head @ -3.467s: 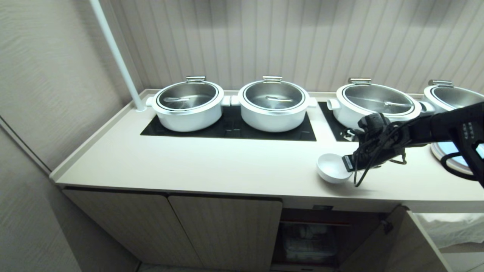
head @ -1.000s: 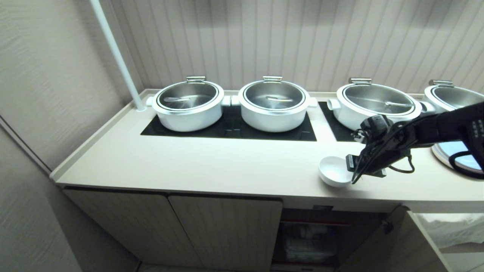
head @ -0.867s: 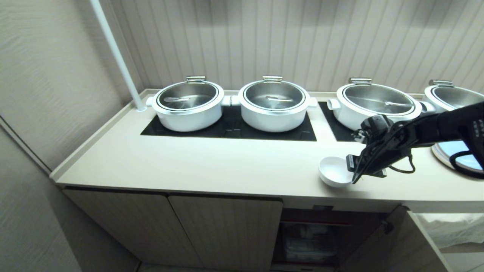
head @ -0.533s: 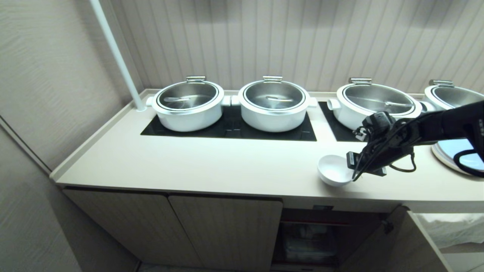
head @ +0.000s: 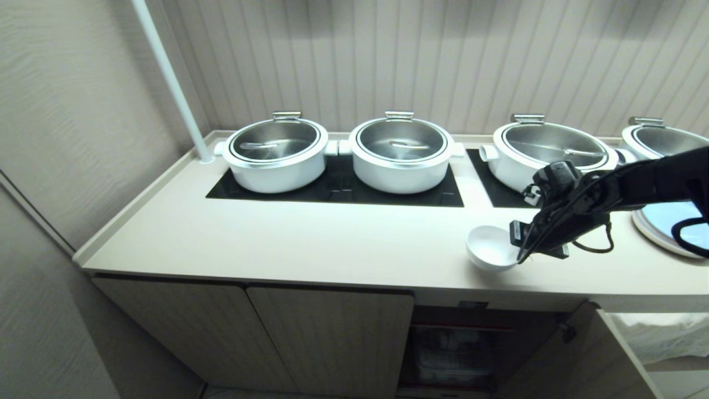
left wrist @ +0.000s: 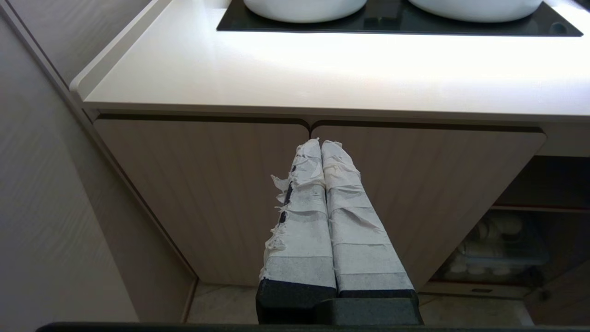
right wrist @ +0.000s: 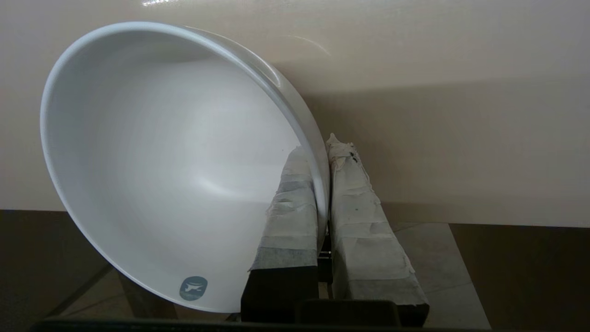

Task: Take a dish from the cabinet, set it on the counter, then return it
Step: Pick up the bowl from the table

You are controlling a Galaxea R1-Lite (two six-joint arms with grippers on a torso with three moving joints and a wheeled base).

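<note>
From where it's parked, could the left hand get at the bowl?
Probably not easily. The left hand is held back from the counter, above its height. The bowl sits far to the right, already pinched at its rim by the right hand.

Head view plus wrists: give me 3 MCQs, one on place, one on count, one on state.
1. Where is the bowl?
A. inside the cabinet
B. at the counter's front edge, right of centre
C. on a cooktop

2. How many lidded pots show in the head view?
A. two
B. four
C. six

3. How is the right gripper?
A. shut on the bowl's rim
B. open above the bowl
C. shut, empty

Key: 1 B, the bowl sits tilted by the front edge; 2 B, four pots line the back; 3 A, the right wrist view shows the rim pinched between both fingers.
</note>
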